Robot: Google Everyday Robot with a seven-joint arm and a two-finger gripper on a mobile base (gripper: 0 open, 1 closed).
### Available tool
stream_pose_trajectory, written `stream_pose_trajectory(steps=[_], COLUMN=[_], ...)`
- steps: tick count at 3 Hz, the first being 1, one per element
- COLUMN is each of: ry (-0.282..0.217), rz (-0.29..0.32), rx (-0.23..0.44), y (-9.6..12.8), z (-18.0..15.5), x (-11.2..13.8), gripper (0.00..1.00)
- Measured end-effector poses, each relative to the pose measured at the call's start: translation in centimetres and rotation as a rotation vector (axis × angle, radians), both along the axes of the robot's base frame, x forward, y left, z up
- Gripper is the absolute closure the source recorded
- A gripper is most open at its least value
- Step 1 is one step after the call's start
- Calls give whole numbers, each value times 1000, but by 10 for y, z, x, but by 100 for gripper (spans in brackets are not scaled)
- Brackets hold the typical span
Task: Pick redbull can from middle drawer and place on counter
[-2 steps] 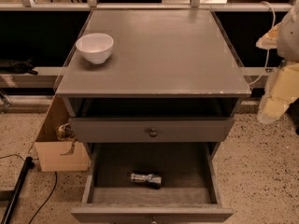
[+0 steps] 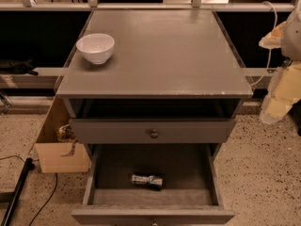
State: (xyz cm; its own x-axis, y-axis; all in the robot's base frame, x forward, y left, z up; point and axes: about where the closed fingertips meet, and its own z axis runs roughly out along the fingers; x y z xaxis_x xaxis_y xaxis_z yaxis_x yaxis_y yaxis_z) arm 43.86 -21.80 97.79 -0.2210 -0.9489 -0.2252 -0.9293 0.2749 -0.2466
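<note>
Low in the centre of the frame, the redbull can (image 2: 146,181) lies on its side on the floor of the middle drawer (image 2: 113,171), which is pulled out toward the bottom edge. The can sits roughly midway across the drawer, nearer the front wall than the back, its long axis running left to right.

At the right edge of the frame, about level with the counter's front edge, hangs the gripper (image 2: 275,102), a pale yellowish shape beside the cabinet and off its right side. It is spread open. The can is well apart from it, down and to the left, with the drawer's right wall and the cabinet corner between them; nothing touches the can.

Counted: one can, one white bowl (image 2: 95,47), two drawers. The bowl stands upright on the upper left part of the counter (image 2: 164,55). The upper drawer (image 2: 117,132) is pushed in, with one round knob (image 2: 154,133) at its middle, under a dark gap below the counter. One cardboard box (image 2: 61,159) stands on the speckled floor (image 2: 263,173) left of the cabinet, and one dark cable (image 2: 44,206) trails at lower left.
</note>
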Motion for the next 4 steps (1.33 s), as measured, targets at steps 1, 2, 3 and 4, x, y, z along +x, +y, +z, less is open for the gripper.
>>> stream_pose_trajectory(steps=[1,2,3,4], ry=[-7,0,19,58], rz=[5,5,1,0], rx=[162,313,403,430], y=[-21,-27,-28,-22], z=[-16,-39,-66,-95], x=[4,0,-5,-7], gripper=[0,0,0,0])
